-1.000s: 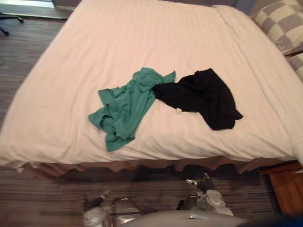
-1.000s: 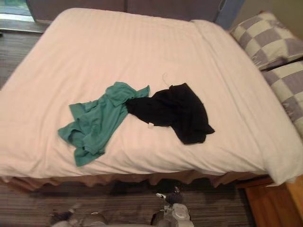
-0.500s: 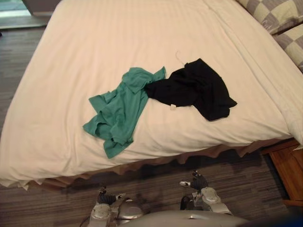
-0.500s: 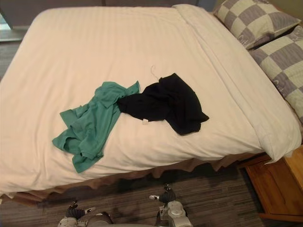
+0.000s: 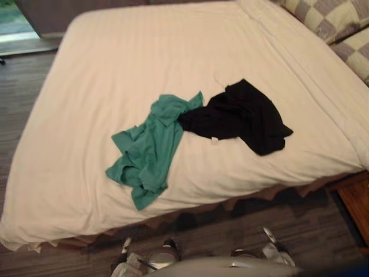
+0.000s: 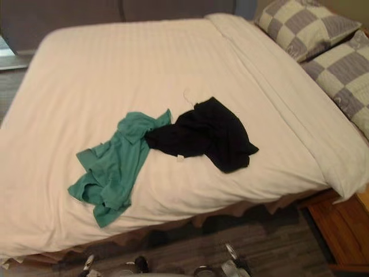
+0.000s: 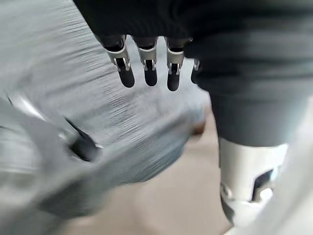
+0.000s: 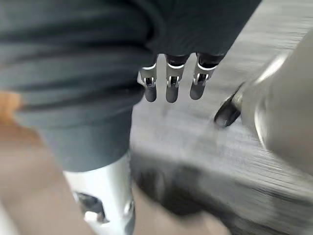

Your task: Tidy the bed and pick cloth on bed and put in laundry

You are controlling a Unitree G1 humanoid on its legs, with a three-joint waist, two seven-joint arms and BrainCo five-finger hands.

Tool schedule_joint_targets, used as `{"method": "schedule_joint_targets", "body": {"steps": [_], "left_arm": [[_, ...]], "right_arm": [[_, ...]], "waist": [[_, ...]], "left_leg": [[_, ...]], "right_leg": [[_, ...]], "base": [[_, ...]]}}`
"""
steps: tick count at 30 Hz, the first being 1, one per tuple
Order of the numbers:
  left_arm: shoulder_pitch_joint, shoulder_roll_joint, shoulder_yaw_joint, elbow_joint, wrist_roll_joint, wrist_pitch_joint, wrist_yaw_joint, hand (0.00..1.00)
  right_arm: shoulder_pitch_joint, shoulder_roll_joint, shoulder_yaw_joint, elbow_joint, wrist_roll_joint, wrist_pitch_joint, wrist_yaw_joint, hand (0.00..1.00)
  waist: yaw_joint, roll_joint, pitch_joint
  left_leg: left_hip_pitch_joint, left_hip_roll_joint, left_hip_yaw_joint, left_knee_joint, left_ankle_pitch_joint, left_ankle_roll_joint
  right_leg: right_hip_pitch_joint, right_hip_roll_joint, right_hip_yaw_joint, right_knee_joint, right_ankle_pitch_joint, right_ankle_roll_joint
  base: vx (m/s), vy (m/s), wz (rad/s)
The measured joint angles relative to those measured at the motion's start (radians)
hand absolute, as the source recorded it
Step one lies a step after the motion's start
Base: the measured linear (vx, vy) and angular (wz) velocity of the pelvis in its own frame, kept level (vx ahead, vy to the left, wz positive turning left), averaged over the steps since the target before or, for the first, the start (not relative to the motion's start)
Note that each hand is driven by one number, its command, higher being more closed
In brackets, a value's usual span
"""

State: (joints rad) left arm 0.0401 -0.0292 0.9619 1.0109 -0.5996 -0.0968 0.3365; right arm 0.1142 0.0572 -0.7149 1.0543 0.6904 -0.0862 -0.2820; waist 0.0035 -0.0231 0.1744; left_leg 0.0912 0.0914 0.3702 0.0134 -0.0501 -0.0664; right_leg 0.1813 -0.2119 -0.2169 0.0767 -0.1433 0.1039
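Camera has swung since half a second ago: the whole picture sits differently, and the clothes keep the same lie on the bed (image 5: 144, 52). Left eye view: green shirt (image 5: 151, 147) crumpled near the foot edge of the cream cover, one end touching the black garment (image 5: 245, 115) beside it; a small white tag (image 5: 214, 138) shows at the black garment's near hem. Along the bottom edge the left hand (image 5: 127, 261) and right hand (image 5: 272, 248) are smeared silver shapes over the dark striped floor (image 5: 23, 86), fingers unreadable from here. Right eye view: same two garments, both lying loose on the cover, neither hand near them; a thin pale loop (image 6: 187, 94) by the black garment's far edge is too faint to identify. Two checked pillows (image 6: 302, 26) are cut off at the right edge, and a wooden bedside unit (image 6: 340, 228) shows partly at the lower right corner. Left wrist view: fingers (image 7: 146, 73) hang straight and spaced apart below the ribbed cover, thumb (image 7: 84, 146) blurred and well clear of them, nothing between. Right wrist view: fingers (image 8: 168, 88) likewise straight and separate, thumb (image 8: 227, 111) apart, holding nothing; the ground beyond is a blur.
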Motion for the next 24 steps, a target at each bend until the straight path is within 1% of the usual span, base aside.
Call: {"method": "schedule_joint_targets", "body": {"steps": [1, 2, 3, 4, 5, 6, 7, 8, 9, 10, 11, 12, 13, 14, 15, 16, 17, 18, 19, 20, 21, 22, 23, 24], "left_arm": [[-0.009, 0.008, 0.089, -0.017, -0.024, -0.005, 0.005, 0.0], [-0.017, 0.035, 0.2, -0.019, -0.058, -0.011, 0.019, 0.0], [-0.018, 0.065, 0.305, -0.021, -0.067, -0.017, 0.022, 0.0], [-0.017, 0.084, 0.357, -0.022, -0.076, -0.018, 0.023, 0.0], [-0.013, 0.134, 0.451, -0.023, -0.087, -0.019, 0.025, 0.0], [-0.005, 0.179, 0.504, -0.024, -0.087, -0.019, 0.027, 0.0], [0.011, 0.252, 0.562, -0.023, -0.087, -0.017, 0.024, 0.0], [0.022, 0.296, 0.594, -0.023, -0.087, -0.016, 0.021, 0.0], [0.043, 0.4, 0.647, -0.021, -0.083, -0.016, 0.015, 0.0], [0.07, 0.525, 0.685, -0.006, -0.073, -0.016, 0.008, 0.0], [0.08, 0.592, 0.698, -0.001, -0.07, -0.017, 0.007, 0.0], [0.107, 0.72, 0.698, 0.022, -0.028, -0.024, -0.001, 0.0], [0.113, 0.832, 0.666, 0.036, 0.031, -0.032, -0.003, 0.0], [0.111, 0.878, 0.63, 0.036, 0.047, -0.041, -0.003, 0.0], [0.092, 0.957, 0.515, 0.035, 0.1, -0.049, -0.001, 0.0], [0.054, 1.019, 0.366, 0.023, 0.145, -0.054, 0.002, 0.0], [0.031, 1.043, 0.297, -0.005, 0.16, -0.05, 0.005, 0.0], [-0.017, 1.087, 0.18, -0.097, 0.162, -0.055, 0.014, 0.0], [-0.076, 1.14, 0.037, -0.194, 0.162, -0.061, -0.018, 0.0], [-0.102, 1.168, -0.052, -0.234, 0.173, -0.07, -0.026, 0.0], [-0.155, 1.203, -0.224, -0.329, 0.222, -0.099, -0.026, 0.0], [-0.175, 1.173, -0.296, -0.483, 0.276, -0.128, -0.026, 0.0], [-0.177, 1.134, -0.3, -0.574, 0.304, -0.146, -0.025, 0.0], [-0.192, 1.06, -0.329, -0.694, 0.376, -0.166, -0.009, 0.0]], "right_arm": [[0.01, -0.008, -0.084, 0.01, 0.025, 0.0, -0.01, 0.0], [0.019, -0.034, -0.187, 0.027, 0.059, 0.001, -0.021, 0.0], [0.026, -0.069, -0.297, 0.034, 0.082, 0.005, -0.032, 0.0], [0.027, -0.09, -0.363, 0.034, 0.085, 0.009, -0.035, 0.0], [0.031, -0.149, -0.485, 0.033, 0.089, 0.019, -0.038, 0.0], [0.038, -0.207, -0.561, 0.033, 0.074, 0.03, -0.037, 0.0], [0.051, -0.293, -0.646, 0.033, 0.037, 0.043, -0.036, 0.0], [0.051, -0.341, -0.695, 0.033, 0.006, 0.05, -0.036, 0.0], [0.051, -0.436, -0.796, 0.035, -0.085, 0.067, -0.029, 0.0], [0.051, -0.535, -0.905, 0.054, -0.215, 0.083, -0.013, 0.0], [0.051, -0.589, -0.955, 0.072, -0.267, 0.088, -0.007, 0.0], [0.05, -0.684, -1.003, 0.105, -0.379, 0.097, -0.005, 0.0], [0.043, -0.758, -0.99, 0.118, -0.492, 0.101, -0.008, 0.0], [0.039, -0.79, -0.969, 0.118, -0.527, 0.101, -0.01, 0.0], [0.028, -0.853, -0.866, 0.113, -0.598, 0.101, -0.017, 0.0], [-0.006, -0.9, -0.71, 0.066, -0.649, 0.103, -0.029, 0.0], [-0.033, -0.914, -0.622, 0.018, -0.671, 0.105, -0.033, 0.0], [-0.091, -0.933, -0.453, -0.111, -0.719, 0.106, -0.037, 0.0], [-0.135, -0.955, -0.274, -0.265, -0.787, 0.095, -0.028, 0.0], [-0.158, -0.973, -0.185, -0.328, -0.813, 0.084, -0.027, 0.0], [-0.205, -0.997, -0.039, -0.435, -0.853, 0.053, -0.028, 0.0], [-0.251, -0.985, 0.04, -0.544, -0.873, 0.025, -0.033, 0.0], [-0.268, -0.965, 0.06, -0.604, -0.873, 0.013, -0.038, 0.0], [-0.3, -0.925, 0.089, -0.693, -0.882, 0.001, -0.055, 0.0]], "waist": [[0.0, -0.001, -0.013], [0.0, 0.014, -0.02], [0.0, 0.028, -0.03], [0.001, 0.033, -0.036], [0.005, 0.032, -0.042], [0.008, 0.04, -0.057], [0.011, 0.042, -0.084], [0.011, 0.04, -0.095], [0.014, 0.033, -0.116], [0.013, 0.029, -0.13], [0.013, 0.012, -0.139], [0.012, 0.014, -0.146], [0.011, -0.009, -0.156], [0.012, -0.016, -0.157], [0.012, -0.013, -0.153], [0.012, -0.02, -0.158], [0.012, -0.01, -0.156], [0.011, -0.013, -0.162], [0.01, -0.016, -0.164], [0.011, -0.015, -0.164], [0.009, -0.018, -0.167], [-0.001, -0.009, -0.163], [-0.007, -0.009, -0.165], [-0.015, -0.007, -0.163]], "left_leg": [[0.003, -0.006, -0.005, -0.028, 0.012, 0.001], [0.012, -0.012, -0.014, -0.066, 0.029, 0.001], [0.02, -0.017, -0.023, -0.099, 0.044, 0.001], [0.024, -0.019, -0.026, -0.113, 0.05, 0.002], [0.023, -0.02, -0.034, -0.116, 0.05, 0.002], [0.022, -0.02, -0.043, -0.116, 0.048, 0.001], [0.016, -0.021, -0.057, -0.116, 0.045, 0.0], [0.014, -0.021, -0.06, -0.116, 0.043, -0.001], [0.009, -0.023, -0.07, -0.116, 0.039, -0.005], [-0.007, -0.025, -0.089, -0.116, 0.039, -0.006], [-0.012, -0.026, -0.099, -0.116, 0.039, -0.006], [-0.026, -0.024, -0.12, -0.116, 0.04, -0.007], [-0.037, -0.023, -0.137, -0.112, 0.046, -0.008], [-0.042, -0.023, -0.142, -0.11, 0.051, -0.008], [-0.048, -0.022, -0.162, -0.11, 0.056, -0.005], [-0.044, -0.021, -0.167, -0.11, 0.058, -0.003], [-0.042, -0.02, -0.168, -0.11, 0.058, -0.002], [-0.039, -0.02, -0.167, -0.11, 0.059, -0.002], [-0.04, -0.02, -0.165, -0.11, 0.059, -0.001], [-0.041, -0.021, -0.163, -0.11, 0.06, -0.001], [-0.042, -0.022, -0.16, -0.11, 0.061, -0.001], [-0.048, -0.023, -0.158, -0.11, 0.062, 0.0], [-0.056, -0.025, -0.156, -0.11, 0.062, 0.001], [-0.066, -0.027, -0.153, -0.11, 0.065, 0.002]], "right_leg": [[-0.001, -0.001, -0.016, 0.0, -0.003, -0.002], [-0.002, 0.001, -0.03, 0.0, -0.003, -0.002], [-0.002, 0.001, -0.044, 0.001, -0.005, -0.001], [-0.002, 0.001, -0.049, 0.003, -0.007, -0.001], [0.001, 0.001, -0.06, 0.007, -0.008, -0.002], [0.003, 0.001, -0.071, 0.013, -0.008, -0.002], [0.003, 0.002, -0.076, 0.017, -0.008, -0.002], [0.002, 0.002, -0.075, 0.019, -0.008, -0.002], [0.001, 0.005, -0.076, 0.019, -0.01, -0.005], [-0.004, 0.007, -0.076, 0.019, -0.019, -0.02], [-0.004, 0.009, -0.076, 0.019, -0.021, -0.024], [-0.013, 0.014, -0.075, 0.02, -0.024, -0.029], [-0.026, 0.018, -0.075, 0.022, -0.027, -0.035], [-0.028, 0.019, -0.075, 0.024, -0.028, -0.035], [-0.028, 0.022, -0.074, 0.032, -0.028, -0.035], [-0.025, 0.022, -0.07, 0.044, -0.028, -0.035], [-0.026, 0.023, -0.069, 0.049, -0.028, -0.035], [-0.027, 0.023, -0.068, 0.051, -0.028, -0.035], [-0.028, 0.023, -0.059, 0.045, -0.028, -0.035], [-0.03, 0.023, -0.054, 0.043, -0.028, -0.035], [-0.034, 0.022, -0.043, 0.044, -0.028, -0.035], [-0.041, 0.02, -0.043, 0.043, -0.028, -0.035], [-0.049, 0.019, -0.043, 0.042, -0.028, -0.035], [-0.061, 0.017, -0.042, 0.041, -0.027, -0.036]], "base": [[0.05, -0.015, 0.32], [0.07, -0.02, 0.36], [0.07, -0.009, 0.29], [0.08, -0.012, 0.25], [0.07, -0.009, 0.22], [0.1, 0.006, 0.32], [0.09, 0.017, 0.28], [0.11, 0.023, 0.27], [0.1, 0.008, 0.3], [0.1, 0.0, 0.35], [0.07, -0.007, 0.42], [0.03, -0.011, 0.39], [0.02, -0.007, 0.39], [0.01, 0.008, 0.41], [0.02, 0.023, 0.37], [0.01, 0.024, 0.29], [-0.01, 0.02, 0.08], [-0.03, 0.009, -0.09], [-0.04, 0.008, -0.13], [-0.05, 0.006, -0.15], [-0.05, 0.015, -0.11], [-0.05, 0.016, -0.08], [0.0, 0.017, -0.04], [0.03, 0.01, -0.06]]}}
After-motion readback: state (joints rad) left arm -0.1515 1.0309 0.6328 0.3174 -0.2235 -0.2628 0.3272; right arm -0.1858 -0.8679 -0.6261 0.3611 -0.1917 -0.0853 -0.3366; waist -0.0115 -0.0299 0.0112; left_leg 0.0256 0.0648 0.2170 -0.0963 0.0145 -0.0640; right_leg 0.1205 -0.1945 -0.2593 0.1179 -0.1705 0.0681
